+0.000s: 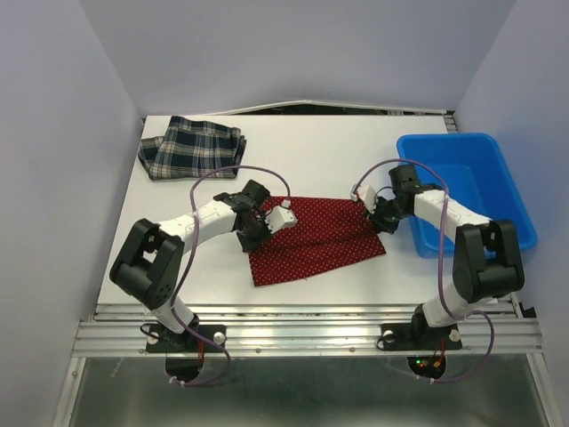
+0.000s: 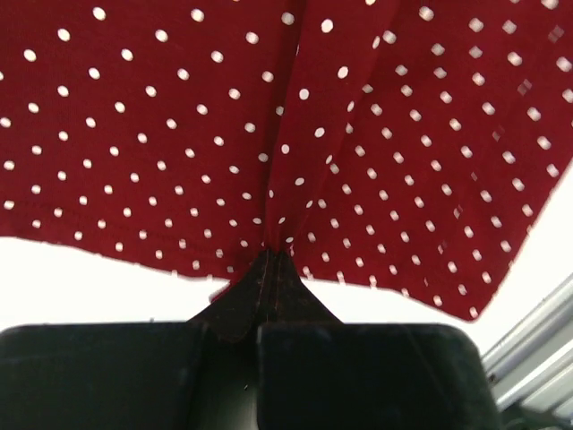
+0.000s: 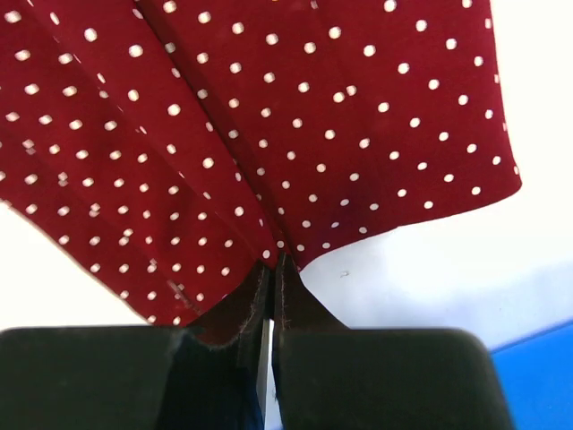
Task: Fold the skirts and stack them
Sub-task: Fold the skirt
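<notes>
The red polka-dot skirt [image 1: 316, 238] lies spread on the white table in the middle, between the two arms. My left gripper [image 1: 269, 220] is shut on its left upper edge; the left wrist view shows the cloth [image 2: 269, 134] pinched into a pleat at the fingertips [image 2: 271, 260]. My right gripper [image 1: 366, 206] is shut on the middle of its right edge; the right wrist view shows the cloth [image 3: 269, 134] gathered at the fingertips [image 3: 273, 264]. The plaid skirt [image 1: 191, 147] lies folded at the back left of the table.
A blue plastic bin [image 1: 471, 187] stands at the right, just behind my right arm; its rim shows in the right wrist view [image 3: 537, 376]. The table's metal front rail [image 1: 311, 325] runs along the near edge.
</notes>
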Controlling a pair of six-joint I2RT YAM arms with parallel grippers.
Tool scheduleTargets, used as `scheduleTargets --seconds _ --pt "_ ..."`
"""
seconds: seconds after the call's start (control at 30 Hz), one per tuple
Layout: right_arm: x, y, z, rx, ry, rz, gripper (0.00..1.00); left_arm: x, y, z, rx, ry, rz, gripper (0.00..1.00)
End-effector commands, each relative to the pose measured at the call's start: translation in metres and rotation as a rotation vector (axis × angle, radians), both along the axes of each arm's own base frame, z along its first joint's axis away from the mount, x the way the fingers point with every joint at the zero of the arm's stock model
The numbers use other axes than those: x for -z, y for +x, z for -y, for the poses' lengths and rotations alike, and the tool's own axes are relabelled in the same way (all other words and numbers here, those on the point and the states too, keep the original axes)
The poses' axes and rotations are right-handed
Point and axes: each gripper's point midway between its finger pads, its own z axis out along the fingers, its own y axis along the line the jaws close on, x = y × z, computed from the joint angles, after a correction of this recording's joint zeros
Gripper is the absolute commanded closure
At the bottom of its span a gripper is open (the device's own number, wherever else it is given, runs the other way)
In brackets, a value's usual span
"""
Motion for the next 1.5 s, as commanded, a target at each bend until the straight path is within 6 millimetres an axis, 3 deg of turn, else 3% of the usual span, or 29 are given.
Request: scheduleTargets --seconds 0.0,0.2,0.3,0.33,0.4,0.57,0.7,0.77,0.83,0.93,1.0,1.03,1.1,1.13,1.17,1.27,1.3,1.37,1.47 --pt "-0.009 0.028 0.003 0.038 0.001 0.083 0.99 0.012 0.007 0.001 -0.069 0.006 -0.009 1.00" --pt "-0.050 0.056 -0.002 0.064 0.022 0.141 0.99 -0.015 0.030 0.006 -0.103 -0.009 0.033 1.00" --pt "-0.085 0.065 -0.005 0.057 0.040 0.195 0.99 -0.051 0.041 0.007 -0.105 -0.043 0.089 1.00" --pt "-0.084 0.061 -0.005 0.055 0.036 0.180 0.99 -0.052 0.039 0.006 -0.105 -0.039 0.082 1.00" --pt "-0.100 0.060 -0.006 0.042 0.047 0.203 0.99 -0.067 0.031 0.003 -0.094 -0.046 0.079 1.00" --pt "-0.116 0.027 0.000 -0.037 0.014 0.219 0.99 -0.099 -0.001 0.008 -0.042 -0.105 0.053 1.00" --pt "-0.091 -0.004 0.014 -0.106 -0.066 0.195 0.99 -0.103 -0.044 0.019 0.044 -0.133 0.003 1.00" --pt "-0.067 -0.020 0.021 -0.126 -0.104 0.192 0.99 -0.087 -0.064 0.027 0.070 -0.137 -0.037 1.00" --pt "-0.047 -0.027 0.023 -0.120 -0.109 0.189 0.99 -0.065 -0.072 0.022 0.085 -0.073 -0.049 1.00" --pt "-0.029 -0.030 0.020 -0.102 -0.095 0.162 0.99 -0.044 -0.066 0.020 0.080 -0.029 -0.029 1.00" --pt "-0.012 -0.038 0.018 -0.090 -0.081 0.094 0.90 -0.013 -0.066 0.013 0.070 0.043 -0.051 0.96" --pt "-0.011 -0.040 0.017 -0.092 -0.073 0.085 0.90 -0.010 -0.064 0.011 0.069 0.049 -0.036 0.91" --pt "-0.010 -0.048 0.008 -0.114 -0.039 0.060 0.70 0.004 -0.063 0.011 0.071 0.073 -0.057 0.83" --pt "-0.011 -0.053 0.008 -0.116 -0.035 0.051 0.45 0.007 -0.064 0.012 0.081 0.074 -0.070 0.80" --pt "-0.019 -0.052 0.007 -0.115 -0.025 0.075 0.36 0.007 -0.064 0.013 0.085 0.071 -0.070 0.76" --pt "-0.039 -0.049 0.006 -0.100 -0.016 0.114 0.31 -0.012 -0.069 0.021 0.131 0.006 -0.073 0.60" --pt "-0.057 -0.041 0.004 -0.099 -0.006 0.163 0.30 -0.019 -0.075 0.023 0.153 -0.018 -0.083 0.57" --pt "-0.073 -0.044 0.002 -0.090 0.013 0.160 0.31 -0.041 -0.075 0.027 0.181 -0.072 -0.043 0.54" --pt "-0.112 -0.029 -0.011 -0.053 0.090 0.217 0.32 -0.065 -0.075 0.028 0.211 -0.124 0.011 0.54"
